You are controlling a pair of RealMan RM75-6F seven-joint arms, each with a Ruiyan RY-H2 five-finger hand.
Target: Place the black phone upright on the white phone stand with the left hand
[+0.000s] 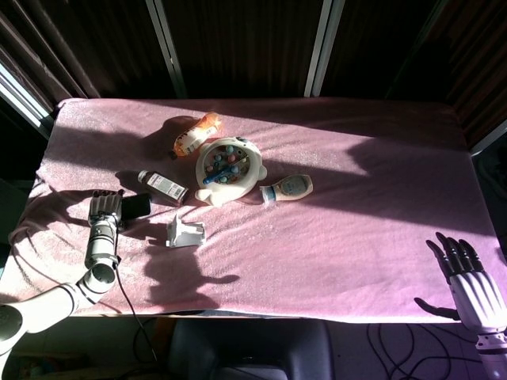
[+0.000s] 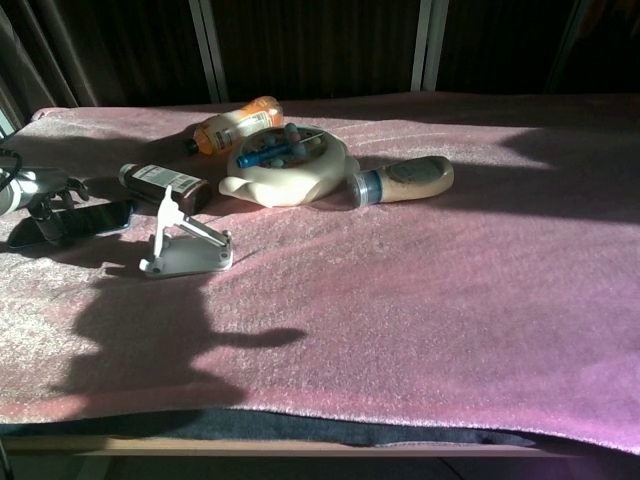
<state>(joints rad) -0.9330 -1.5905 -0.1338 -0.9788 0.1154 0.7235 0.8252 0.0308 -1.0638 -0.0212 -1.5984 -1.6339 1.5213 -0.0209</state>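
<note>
Left hand point(image 1: 105, 207) is sitting over the near-left part of the counter point(image 1: 364, 237), fingers point(image 1: 101, 197) pointing toward the far edge and reaching down onto the left end of the black phone point(image 2: 75, 221). Chest view shows the fingers point(image 2: 45, 198) touching the phone's top face; cannot tell whether they are actually gripping it. Phone is lying flat on the pink cloth, not upright, long axis running roughly left-right along the counter, its right end pointing toward the white phone stand point(image 2: 185, 245). Stand is sitting just to the right of the phone and a bit nearer the front edge, apart from it, its back plate tilting up.

Beyond the phone, toward the far edge, a dark bottle point(image 1: 162, 187) is lying on its side. Further in, a cream round tray point(image 1: 228, 171) holding small coloured pieces, an orange bottle point(image 1: 196, 134) lying behind it, and a beige bottle with a blue cap point(image 1: 287, 189) lying to its right.

Right hand point(image 1: 474, 285) is hanging off the near-right corner of the counter, fingers point(image 1: 451, 252) spread apart and pointing level toward the far edge, holding nothing.
</note>
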